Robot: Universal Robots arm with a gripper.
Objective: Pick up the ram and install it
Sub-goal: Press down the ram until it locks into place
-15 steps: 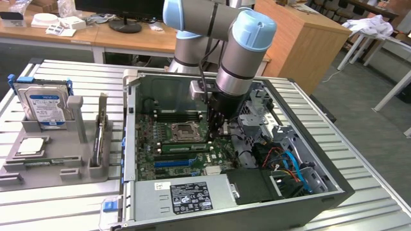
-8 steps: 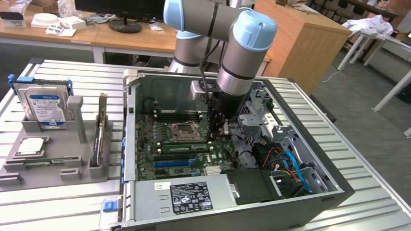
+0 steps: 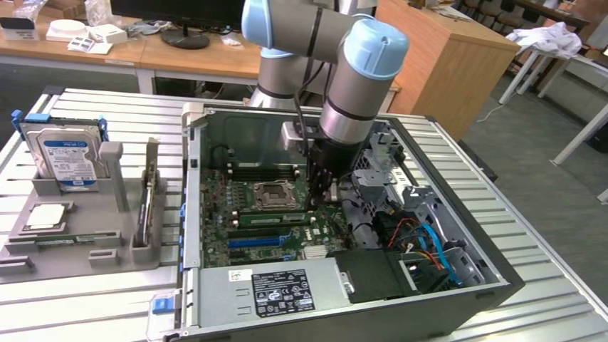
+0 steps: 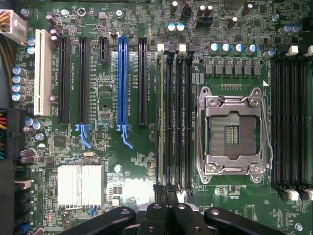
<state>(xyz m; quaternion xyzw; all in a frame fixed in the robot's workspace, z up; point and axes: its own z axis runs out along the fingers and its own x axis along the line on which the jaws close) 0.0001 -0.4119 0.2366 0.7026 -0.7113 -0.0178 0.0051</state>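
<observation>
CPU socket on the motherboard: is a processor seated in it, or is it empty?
Empty. The socket shows its bare contact field inside the metal frame, with no silver chip covering it.

One open computer case (image 3: pixel 456 285) lay on the slatted desk (image 3: pixel 532 235), with one robot arm (image 3: pixel 352 78) reaching into it and one claw (image 4: pixel 166 196) closed above the motherboard (image 4: pixel 107 161). In the wrist view the board carried one empty processor socket (image 4: pixel 232 129), one white expansion slot (image 4: pixel 43 73), one blue slot (image 4: pixel 122 81), three long black slots (image 4: pixel 64 81) and one silver heatsink (image 4: pixel 80 185). Beside the case, one grey holder tray (image 3: pixel 71 246) held one hard drive (image 3: pixel 65 158), one square silver processor chip (image 3: pixel 48 216) and one ram (image 3: pixel 145 203) stick standing on edge.
</observation>
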